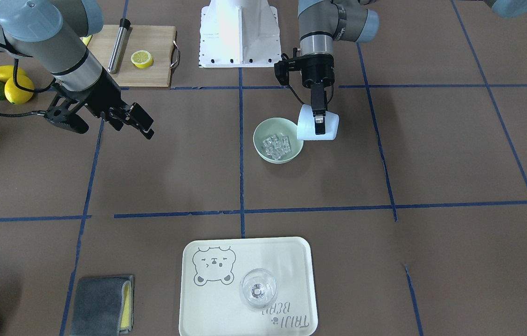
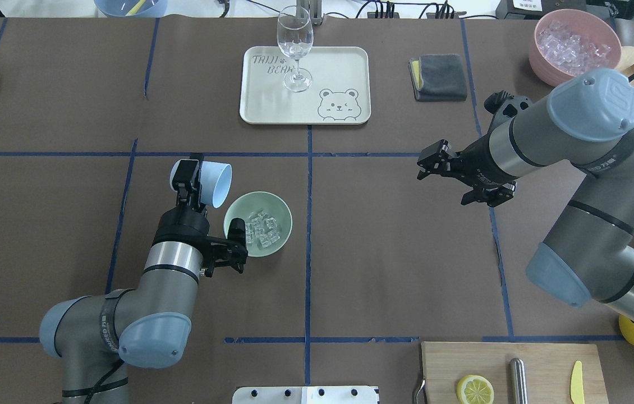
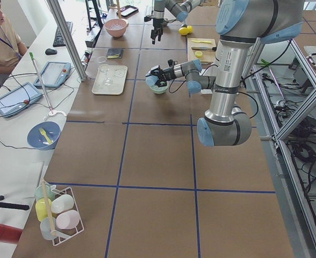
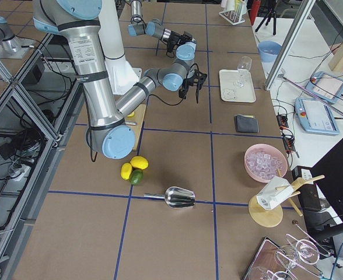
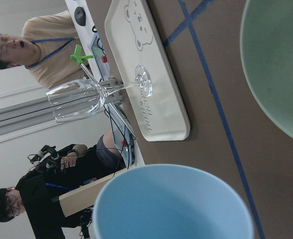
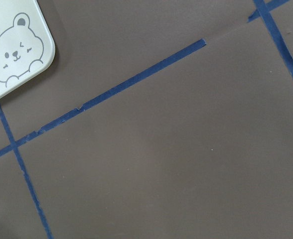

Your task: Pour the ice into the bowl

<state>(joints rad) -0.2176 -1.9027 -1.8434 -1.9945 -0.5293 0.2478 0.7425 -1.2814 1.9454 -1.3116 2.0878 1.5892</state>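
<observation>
The pale mint-green bowl (image 2: pixel 285 217) stands left of the table's centre line, and a cluster of clear ice (image 2: pixel 262 230) cubes lies inside it. My left gripper (image 2: pixel 188 180) is shut on a light blue cup (image 2: pixel 215 184), held tipped on its side just beside the bowl's rim, mouth toward the bowl. From the front, the cup (image 1: pixel 305 128) hangs at the bowl's (image 1: pixel 261 133) edge, with the ice (image 1: pixel 277 145) heaped in the bowl's middle. My right gripper (image 2: pixel 428 163) hovers open and empty over bare table far to the right.
A cream tray (image 2: pixel 345 67) with a wine glass (image 2: pixel 295 42) sits at the far side, a grey cloth (image 2: pixel 439 77) beside it. A pink container (image 2: pixel 544 53) of ice is far right. A cutting board (image 2: pixel 541 359) with a lemon half (image 2: pixel 474 389) lies near the base.
</observation>
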